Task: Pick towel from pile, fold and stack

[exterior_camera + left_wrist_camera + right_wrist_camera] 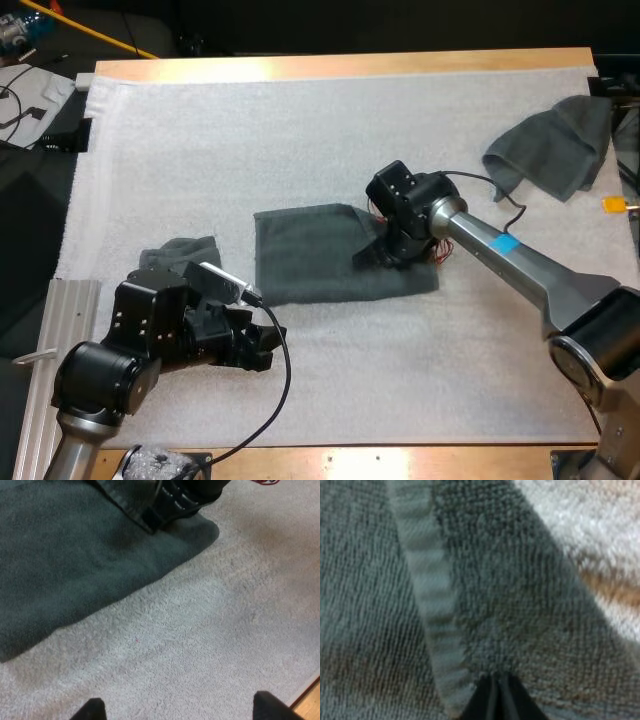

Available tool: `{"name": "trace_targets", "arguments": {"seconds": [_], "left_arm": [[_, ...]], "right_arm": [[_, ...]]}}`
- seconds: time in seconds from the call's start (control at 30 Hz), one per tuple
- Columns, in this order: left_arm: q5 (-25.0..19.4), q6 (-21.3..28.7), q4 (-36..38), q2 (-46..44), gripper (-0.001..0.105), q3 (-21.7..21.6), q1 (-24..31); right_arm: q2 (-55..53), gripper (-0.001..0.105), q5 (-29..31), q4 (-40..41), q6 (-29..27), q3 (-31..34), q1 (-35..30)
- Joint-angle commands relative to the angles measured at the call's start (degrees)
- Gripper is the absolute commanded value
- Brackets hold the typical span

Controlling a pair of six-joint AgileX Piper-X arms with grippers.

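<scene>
My right fingers [482, 705] pinch shut on the towel [310, 265] hem, left fingers [90, 711] spread wide, empty, over the mat [225, 610].

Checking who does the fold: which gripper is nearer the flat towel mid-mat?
Right. The right gripper is down on the flat towel, at its right part; the left gripper is over bare mat, off its near left corner.
</scene>
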Motion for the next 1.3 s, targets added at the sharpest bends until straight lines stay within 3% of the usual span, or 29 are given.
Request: {"name": "trace_targets", "arguments": {"seconds": [0.0,0.23,0.57,0.9,1.07,1.27], "left_arm": [[0.3,-0.19,0.31,0.06,0.059,-0.15,-0.02],[0.53,-0.37,0.25,-0.06,0.058,-0.18,-0.27],[0.9,-0.3,0.58,-0.14,0.058,-0.11,-0.28],[0.95,-0.35,0.54,-0.38,0.058,-0.03,-0.3],[1.01,-0.14,0.04,0.25,0.058,-0.19,-0.23],[1.05,-0.07,-0.34,0.24,0.058,-0.14,-0.29]], "right_arm": [[0.91,0.0,0.38,-1.82,1.84,-0.35,-0.19],[2.09,0.0,2.99,-4.54,4.01,-0.4,-0.19],[2.24,0.0,11.82,-13.75,13.39,-1.15,-6.62],[-5.1,0.0,16.46,-9.72,7.79,-2.15,-7.11],[-8.53,0.0,15.84,-10.5,5.25,-2.14,-7.17],[-14.97,0.001,15.43,-4.23,1.75,-2.26,-7.16]]}}
